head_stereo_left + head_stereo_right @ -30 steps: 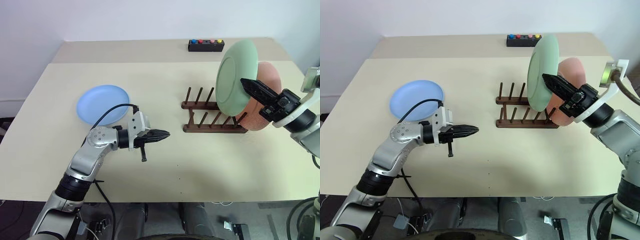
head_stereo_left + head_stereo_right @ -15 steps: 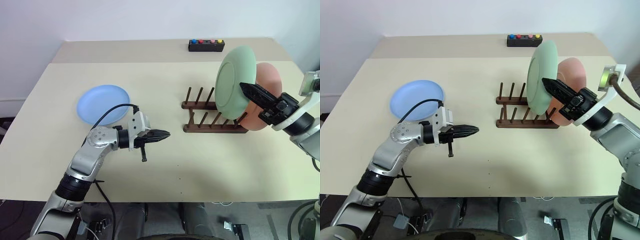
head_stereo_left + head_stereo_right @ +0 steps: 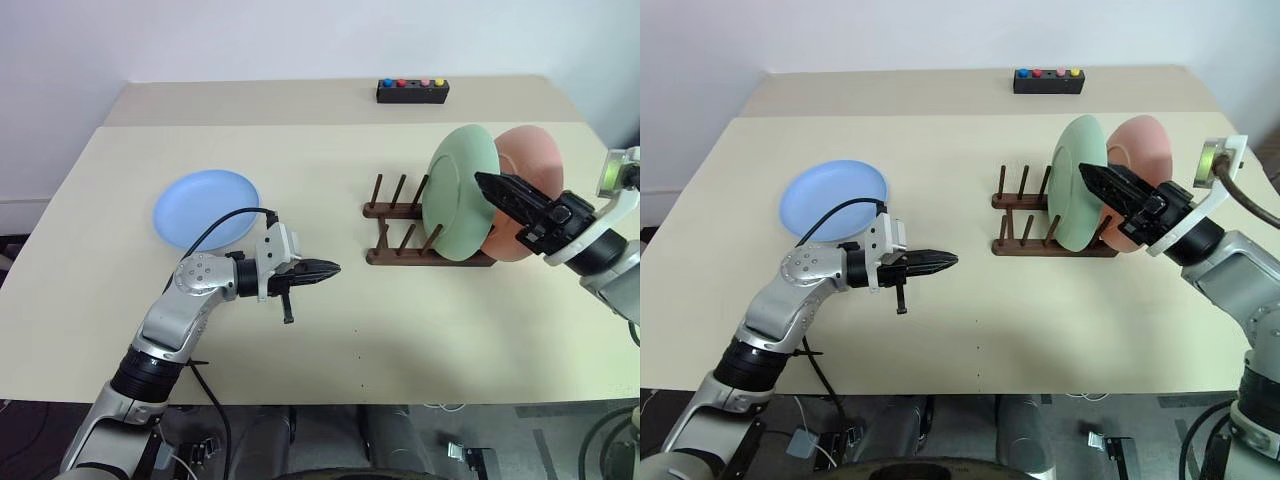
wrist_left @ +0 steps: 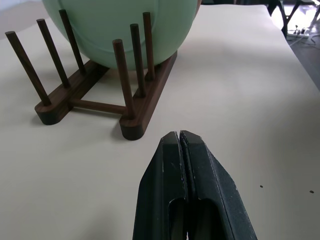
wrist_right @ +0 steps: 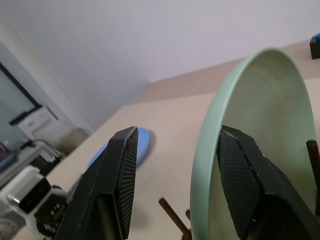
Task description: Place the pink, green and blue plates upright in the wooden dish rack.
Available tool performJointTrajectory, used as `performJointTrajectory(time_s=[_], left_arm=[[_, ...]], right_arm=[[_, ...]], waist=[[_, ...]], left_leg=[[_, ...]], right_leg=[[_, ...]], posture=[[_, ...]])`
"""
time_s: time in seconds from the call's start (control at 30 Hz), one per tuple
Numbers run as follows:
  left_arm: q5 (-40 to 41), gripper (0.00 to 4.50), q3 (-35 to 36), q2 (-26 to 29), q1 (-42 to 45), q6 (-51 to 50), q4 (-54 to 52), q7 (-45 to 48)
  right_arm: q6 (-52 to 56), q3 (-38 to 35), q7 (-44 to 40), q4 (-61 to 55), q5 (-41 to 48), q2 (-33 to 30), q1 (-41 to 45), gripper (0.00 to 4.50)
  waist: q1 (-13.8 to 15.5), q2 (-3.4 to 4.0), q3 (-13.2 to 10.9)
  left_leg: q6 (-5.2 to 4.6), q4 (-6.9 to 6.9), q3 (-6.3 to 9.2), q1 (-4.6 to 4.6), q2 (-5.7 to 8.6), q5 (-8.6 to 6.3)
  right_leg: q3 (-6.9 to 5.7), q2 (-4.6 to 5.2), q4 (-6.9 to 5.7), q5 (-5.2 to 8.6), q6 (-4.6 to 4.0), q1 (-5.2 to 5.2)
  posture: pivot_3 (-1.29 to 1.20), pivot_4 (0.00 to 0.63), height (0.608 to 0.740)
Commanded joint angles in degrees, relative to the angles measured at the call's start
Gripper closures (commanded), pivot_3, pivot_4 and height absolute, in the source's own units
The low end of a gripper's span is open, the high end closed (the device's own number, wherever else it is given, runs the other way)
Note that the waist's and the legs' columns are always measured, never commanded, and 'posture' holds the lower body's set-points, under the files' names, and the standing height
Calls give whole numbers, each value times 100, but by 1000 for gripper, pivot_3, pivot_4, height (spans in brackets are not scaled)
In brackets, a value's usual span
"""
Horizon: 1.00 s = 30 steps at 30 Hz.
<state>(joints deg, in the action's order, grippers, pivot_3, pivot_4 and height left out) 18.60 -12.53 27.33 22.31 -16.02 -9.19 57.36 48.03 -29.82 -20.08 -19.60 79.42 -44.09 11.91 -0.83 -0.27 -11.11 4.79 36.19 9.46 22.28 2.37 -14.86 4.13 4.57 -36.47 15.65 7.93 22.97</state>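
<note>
The wooden dish rack (image 3: 428, 232) stands on the pale surface (image 3: 330, 330), toward the robot's right side. The green plate (image 3: 460, 192) stands upright in it between the pegs, and the pink plate (image 3: 528, 180) stands upright just behind it at the rack's right end, partly hidden by the green one. The right tool (image 3: 484, 186) is at the green plate's upper right rim with its two black fingers parted; in the right wrist view the fingers (image 5: 117, 175) straddle the plate's edge with a gap on either side, so the plate seems to rest in the rack and not in the grip, though whether one finger touches the plate cannot be told. The blue plate (image 3: 206, 208) lies flat on the surface on the robot's left, well apart from the rack. The left tool (image 3: 330, 268) hangs above the surface between the blue plate and the rack, pointing toward the rack, its fingers pressed together and holding nothing; a black cable loops from its wrist over the blue plate's near edge. A small black box with coloured buttons (image 3: 412, 91) sits at the far edge of the surface, behind the rack.
</note>
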Motion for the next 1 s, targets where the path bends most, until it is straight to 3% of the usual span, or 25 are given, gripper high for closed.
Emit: performJointTrajectory(time_s=[0.03,0.23,0.5,0.6,0.7,0.8,1.0], left_arm=[[27,4500,31,9,44,35,-210,16],[18,4500,25,-6,48,58,-181,19],[187,4500,474,101,144,14,3,-72],[407,3641,962,168,363,-261,208,-296],[106,2139,1532,368,776,-233,723,-1017],[-593,721,1620,737,1179,-267,1389,-1733],[-1034,721,1785,1031,2120,-1560,2540,-2782]], right_arm=[[-34,-260,-2,-260,-60,-218,-71,2138],[-83,-455,-137,-332,-378,-507,-344,2138],[-462,-728,-1208,-613,-1637,-1190,-887,2138],[-622,-902,-1638,-614,-2022,-1370,-1013,2084],[-739,-1126,-2140,-772,-2201,-1579,-1091,2084],[-774,-1257,-2604,-1008,-2276,-1734,-1181,2084],[-902,-1045,-3284,-1670,-2564,-1981,-1397,2084]], waist=[[1,0,0],[2,0,0],[-2,2,1],[2,1,1],[4,-1,0],[-12,-1,0],[6,-10,-3]], left_leg=[[0,0,0,0,0,0],[0,1,-1,0,0,0],[0,6,-2,-1,0,0],[0,7,-2,-2,-1,0],[0,7,-2,-1,0,0],[0,6,-1,-3,-1,0],[0,8,-1,-2,1,0]], right_leg=[[0,0,0,0,0,0],[0,0,0,0,0,-1],[0,-1,0,0,1,-3],[-1,-2,-2,0,1,-3],[-1,-2,-1,0,1,-3],[-1,-3,-2,0,2,-3],[-2,-2,-2,-3,7,-6]], posture=[[0,150,740],[0,150,740],[0,150,740],[0,150,740],[0,150,740],[0,150,740],[0,150,740]])
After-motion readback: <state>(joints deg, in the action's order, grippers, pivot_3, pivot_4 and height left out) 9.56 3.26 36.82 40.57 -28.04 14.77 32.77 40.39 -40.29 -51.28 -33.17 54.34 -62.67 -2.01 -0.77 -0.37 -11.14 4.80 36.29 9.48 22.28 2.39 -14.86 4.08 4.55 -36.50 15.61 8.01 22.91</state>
